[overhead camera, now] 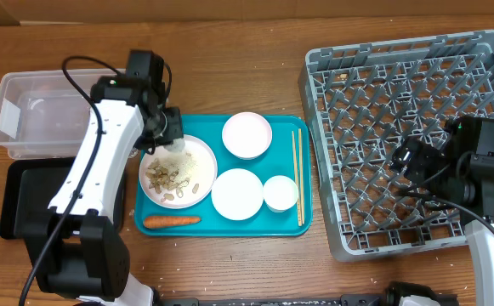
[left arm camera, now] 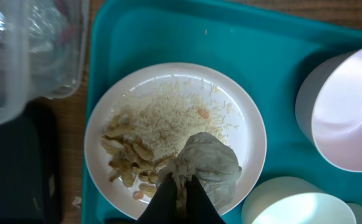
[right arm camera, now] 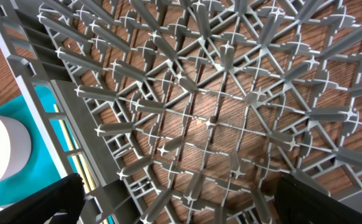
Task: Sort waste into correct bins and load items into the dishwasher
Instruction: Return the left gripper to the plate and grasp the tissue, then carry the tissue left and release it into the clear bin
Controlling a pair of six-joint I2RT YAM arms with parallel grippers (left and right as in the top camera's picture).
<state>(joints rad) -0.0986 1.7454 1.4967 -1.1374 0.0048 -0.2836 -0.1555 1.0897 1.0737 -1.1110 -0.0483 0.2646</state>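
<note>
My left gripper [left arm camera: 181,182] is shut on a crumpled silver-grey wrapper [left arm camera: 210,163] and moves above the far edge of the round white plate [left arm camera: 106,118]. The plate also shows in the overhead view [overhead camera: 202,157]. Pale beige food scraps [left arm camera: 129,158] and rice lie on it. An orange carrot [overhead camera: 172,221] lies on the teal tray [overhead camera: 221,228] below the plate. Two bowls [overhead camera: 247,134] [overhead camera: 236,194], a small cup [overhead camera: 281,193] and chopsticks [overhead camera: 298,174] sit on the tray. My right gripper [right arm camera: 187,205] is open and empty above the grey dish rack [overhead camera: 417,127].
The clear plastic tub [overhead camera: 42,115] stands left of the tray, also seen in the left wrist view [left arm camera: 25,56]. The black tray [overhead camera: 21,200] lies just in front of the tub. The rack's pegs [right arm camera: 218,93] fill the right wrist view.
</note>
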